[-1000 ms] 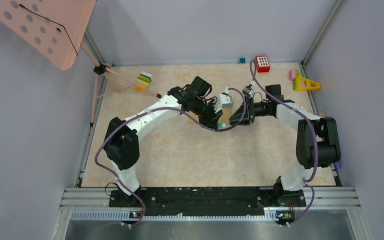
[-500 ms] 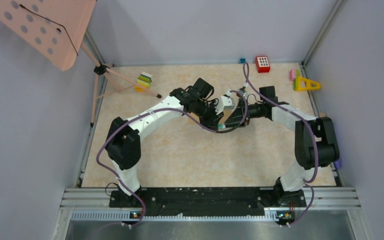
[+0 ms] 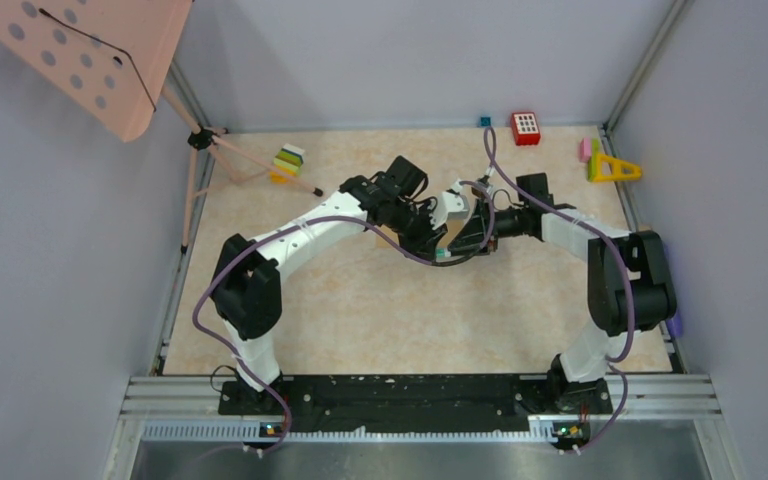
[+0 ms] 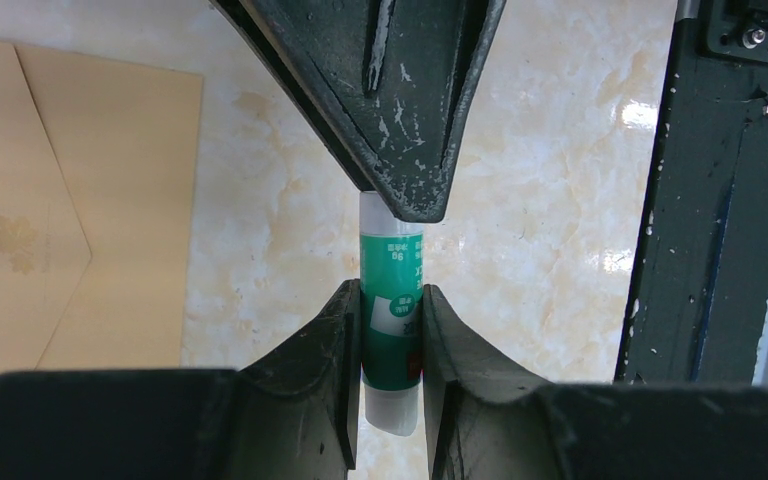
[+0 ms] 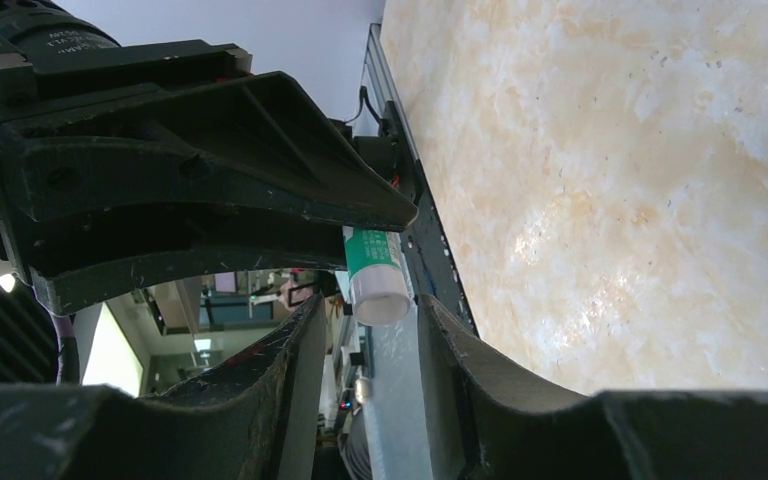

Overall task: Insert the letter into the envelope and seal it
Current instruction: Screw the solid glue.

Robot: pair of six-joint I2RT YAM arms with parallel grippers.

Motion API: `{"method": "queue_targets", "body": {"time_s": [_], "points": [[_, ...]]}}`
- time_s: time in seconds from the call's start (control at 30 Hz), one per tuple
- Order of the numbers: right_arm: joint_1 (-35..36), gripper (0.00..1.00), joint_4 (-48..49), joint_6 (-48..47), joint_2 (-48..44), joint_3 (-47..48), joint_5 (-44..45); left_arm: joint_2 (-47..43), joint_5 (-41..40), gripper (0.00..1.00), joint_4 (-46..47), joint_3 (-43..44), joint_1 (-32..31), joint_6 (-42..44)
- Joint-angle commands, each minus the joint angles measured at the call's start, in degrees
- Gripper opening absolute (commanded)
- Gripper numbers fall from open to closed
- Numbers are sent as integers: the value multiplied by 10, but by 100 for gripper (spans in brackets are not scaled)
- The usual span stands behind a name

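Note:
My left gripper (image 4: pixel 391 300) is shut on a green glue stick (image 4: pixel 391 275) with white ends and holds it above the table. My right gripper (image 5: pixel 370 310) is open, one finger on each side of the stick's white end (image 5: pixel 378 296), with small gaps. In the top view the two grippers, left (image 3: pixel 438 245) and right (image 3: pixel 468 232), meet mid-table. The tan envelope (image 4: pixel 80 210) lies flat on the table, flap folded down, left of the stick and apart from both grippers. In the top view it is mostly hidden under my left arm. No letter shows in any view.
A pink music stand (image 3: pixel 90 60) leans in at the back left, one leg (image 3: pixel 260 165) reaching onto the table by stacked coloured blocks (image 3: pixel 288 160). A red block (image 3: pixel 526 127) and a yellow triangle (image 3: pixel 612 168) sit at the back right.
My right arm has moved slightly closer to my left gripper, and its fingers now stand round the stick's white end. My left gripper has kept hold of the glue stick.

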Motion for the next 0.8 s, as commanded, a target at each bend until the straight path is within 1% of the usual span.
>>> {"method": "queue_targets", "body": {"time_s": [0.0,0.27,0.33,0.43,0.5,0.57,0.7,0.77], "points": [[10,38,14,-5,3,-4,0,-3,13,10,10,10,-3,2],[16,36,15,-8,9,-6,2,-2,15,10,10,13,-3,2],[18,32,15,-9,10,-5,1,-1,15,9,10,12,-3,2],[20,22,13,-15,9,-4,0,1,17,9,5,15,-2,2],[20,18,1,-34,7,1,0,4,24,9,-1,17,-2,3],[20,17,-44,-84,6,15,5,10,40,9,-10,22,-2,3],[30,16,-171,-244,1,59,24,25,100,10,-31,31,2,11],[36,17,-207,-303,-6,73,29,35,128,10,-50,40,4,14]]}}
